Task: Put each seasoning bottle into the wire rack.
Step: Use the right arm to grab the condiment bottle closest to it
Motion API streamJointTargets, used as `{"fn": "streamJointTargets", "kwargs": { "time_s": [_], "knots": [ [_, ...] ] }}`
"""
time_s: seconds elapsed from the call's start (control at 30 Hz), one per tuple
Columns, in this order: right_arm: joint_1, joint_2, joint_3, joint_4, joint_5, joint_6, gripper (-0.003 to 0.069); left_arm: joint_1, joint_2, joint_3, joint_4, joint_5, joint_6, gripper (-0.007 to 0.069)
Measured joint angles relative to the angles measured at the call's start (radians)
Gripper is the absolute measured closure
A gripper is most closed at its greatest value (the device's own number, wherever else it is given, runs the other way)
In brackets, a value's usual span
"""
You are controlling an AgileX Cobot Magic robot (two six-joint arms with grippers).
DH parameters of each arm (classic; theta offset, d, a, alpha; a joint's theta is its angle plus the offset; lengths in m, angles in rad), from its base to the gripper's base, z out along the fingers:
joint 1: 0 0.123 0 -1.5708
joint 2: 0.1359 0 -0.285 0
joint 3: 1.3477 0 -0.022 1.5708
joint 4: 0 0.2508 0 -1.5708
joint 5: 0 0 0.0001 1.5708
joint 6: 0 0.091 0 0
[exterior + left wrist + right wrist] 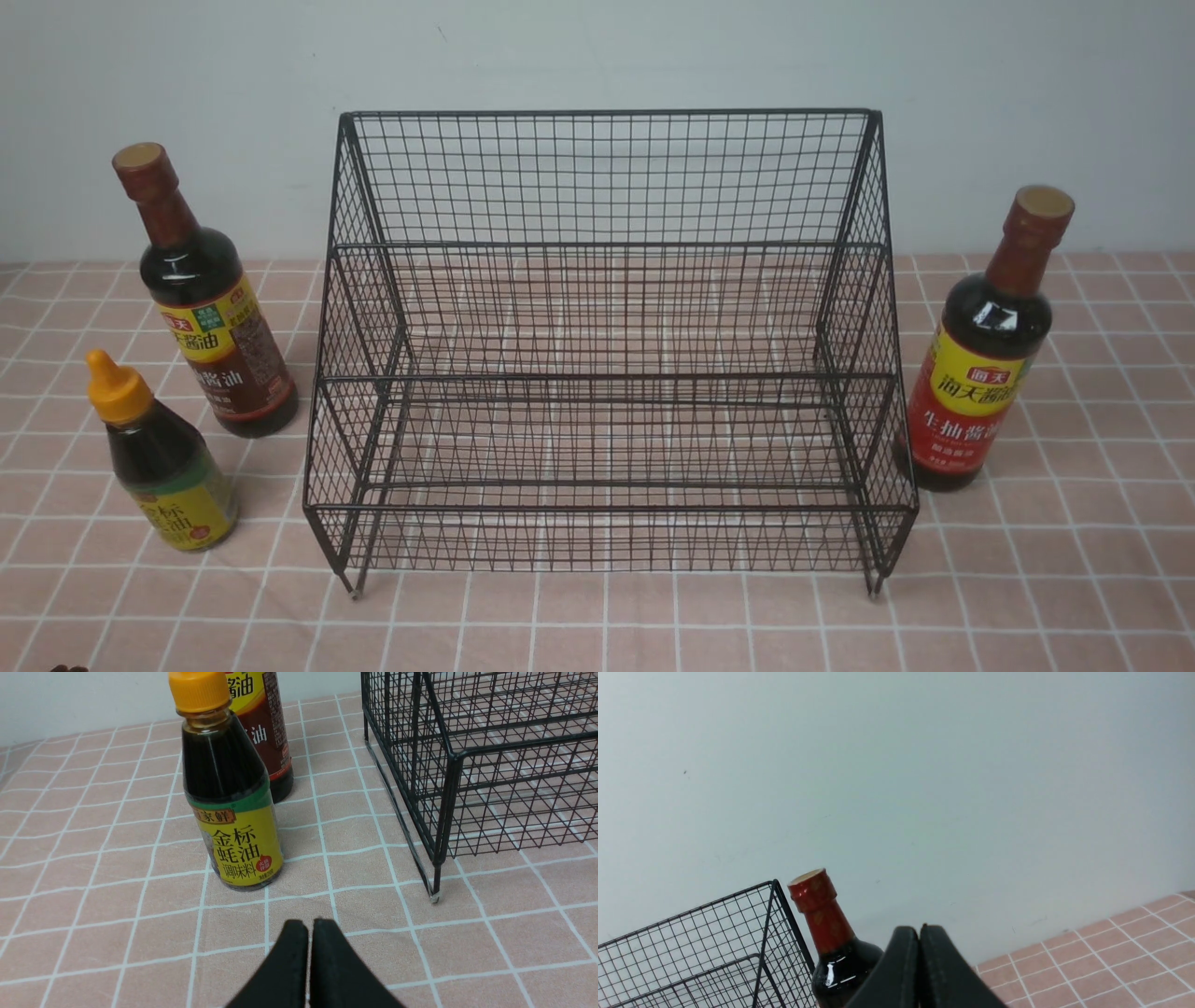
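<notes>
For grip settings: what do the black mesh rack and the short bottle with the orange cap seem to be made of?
Black wire-mesh tiered rack: probably metal wire, dark matte coating; thin grid rods. Short dark-sauce bottle with orange nozzle cap: likely clear glossy plastic, smooth shoulder; glass possible.

The left gripper [309, 926] hangs low over the table, its black fingers pressed flat together and empty. The right gripper [920, 929] is closed and empty too, aimed higher.
</notes>
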Motion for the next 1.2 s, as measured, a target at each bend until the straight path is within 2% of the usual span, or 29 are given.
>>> {"fn": "streamJointTargets", "kwargs": {
  "time_s": [0.13,0.3,0.37,0.43,0.6,0.73,0.87,0.9,0.93,1.07,1.1,1.2],
  "knots": [
    [0.000,0.000,0.000,-0.005,-0.007,0.024,0.0673,0.000,0.000,0.000,0.000,0.000,0.000,0.0631],
    [0.008,0.023,-0.023,-0.038,-0.121,0.196,0.0673,0.000,0.000,0.000,0.000,0.000,0.000,0.0631],
    [0.016,0.059,-0.058,-0.078,-0.124,0.220,0.0673,0.000,0.000,0.000,0.000,0.000,0.000,0.0631],
    [0.047,0.217,-0.187,-0.187,-0.143,0.237,0.0673,0.000,0.000,0.000,0.000,0.000,0.000,0.0631],
    [0.112,0.456,-0.336,-0.295,-0.169,0.222,0.0671,0.000,0.000,0.000,0.000,0.000,0.000,0.0631],
    [0.189,0.762,-0.459,-0.337,-0.211,0.139,0.0640,0.000,0.000,0.000,0.000,0.000,0.000,0.0631],
    [0.218,0.949,-0.542,-0.345,-0.257,0.074,0.0572,0.000,0.000,0.000,0.000,0.000,0.000,0.0631],
    [0.221,1.032,-0.583,-0.345,-0.289,0.050,0.0522,0.000,0.000,0.000,0.000,0.000,0.000,0.0631],
    [0.221,1.051,-0.587,-0.345,-0.293,0.048,0.0508,0.000,0.000,0.000,0.000,0.000,0.000,0.0631],
    [0.221,1.214,-0.668,-0.348,-0.381,0.032,0.0323,0.000,0.000,0.000,0.000,0.000,0.000,0.0631],
    [0.221,1.220,-0.668,-0.348,-0.384,0.032,0.0315,0.000,0.000,0.000,0.000,0.000,0.000,0.0631],
    [0.221,1.304,-0.702,-0.348,-0.422,0.012,0.0202,0.000,0.000,0.000,0.000,0.000,0.000,0.0631]
  ]
}}
